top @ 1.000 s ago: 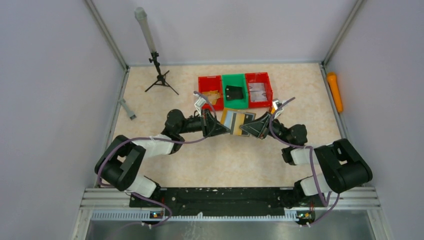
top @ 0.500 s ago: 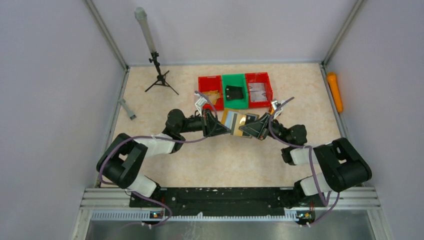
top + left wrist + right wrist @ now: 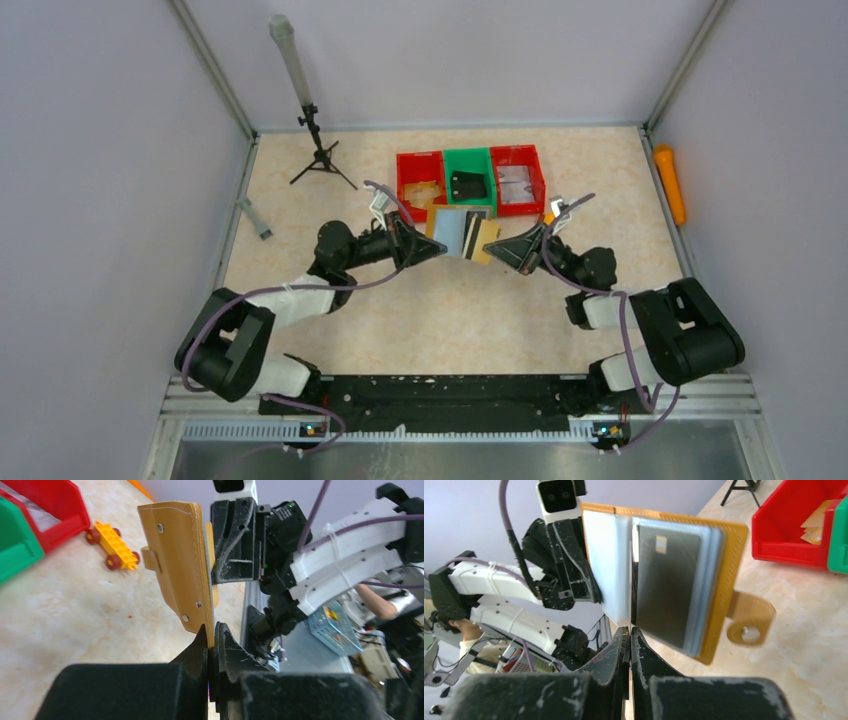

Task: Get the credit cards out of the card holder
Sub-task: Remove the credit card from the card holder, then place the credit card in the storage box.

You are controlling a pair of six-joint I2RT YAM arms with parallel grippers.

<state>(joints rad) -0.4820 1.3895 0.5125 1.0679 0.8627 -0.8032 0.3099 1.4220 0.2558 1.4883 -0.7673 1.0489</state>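
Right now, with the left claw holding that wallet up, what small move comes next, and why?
Probably the right claw should stay shut and draw the yellow card away from the wallet. The left claw is shut on the wallet and could hold it alone; the wallet is open, the dark card sits in its sleeve, and the right claw seems to grip the yellow card, not the fold.

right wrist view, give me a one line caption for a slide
Right tool shut on a card in front of the open card holder, held upright off the table, grey inside facing the camera.
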